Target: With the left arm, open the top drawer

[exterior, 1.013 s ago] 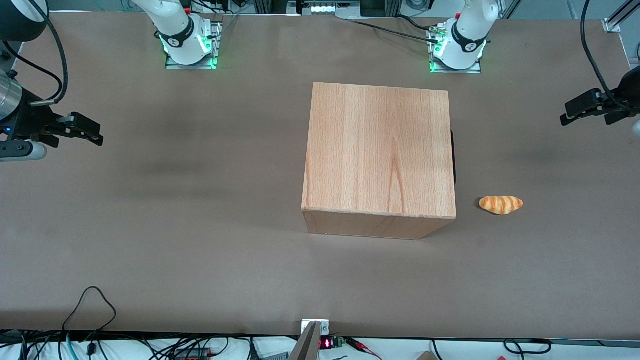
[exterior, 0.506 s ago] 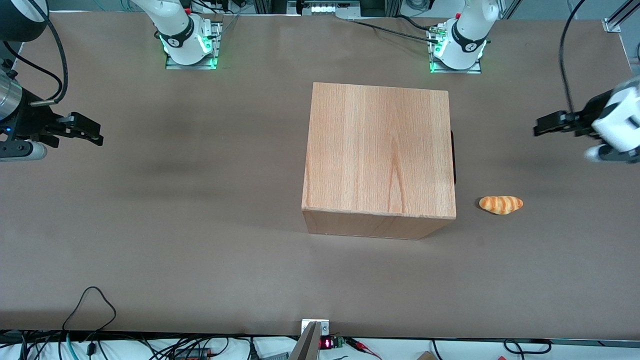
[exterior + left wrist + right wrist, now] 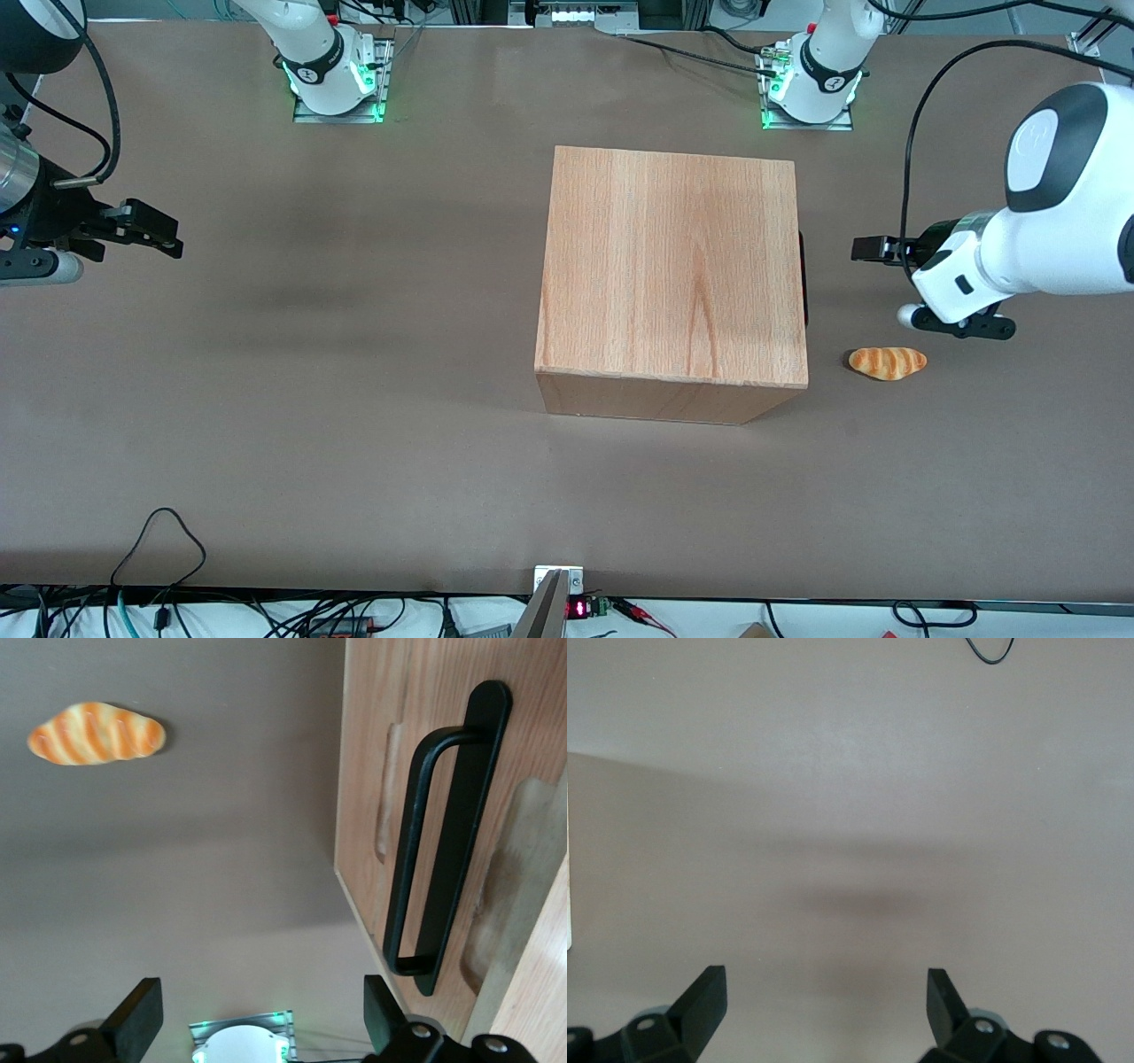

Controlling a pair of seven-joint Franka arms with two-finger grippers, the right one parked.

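Observation:
The wooden box stands mid-table, its drawer face turned toward the working arm's end. From the front, only a dark sliver of handle shows at that face. In the left wrist view a long black bar handle sits on a light wood front panel that reaches down to the table. A paler panel adjoins it across a seam. I cannot tell which of the two is the top drawer. My left gripper hangs open in front of the drawer face, apart from the handle, with nothing between its fingers.
A small toy bread roll lies on the brown table in front of the drawer face, nearer to the front camera than my gripper. The working arm's base stands farther from that camera than the box.
The left arm has swung in from the table's end toward the drawer face. Its gripper now hangs much closer to the handle. Box and bread roll have not moved.

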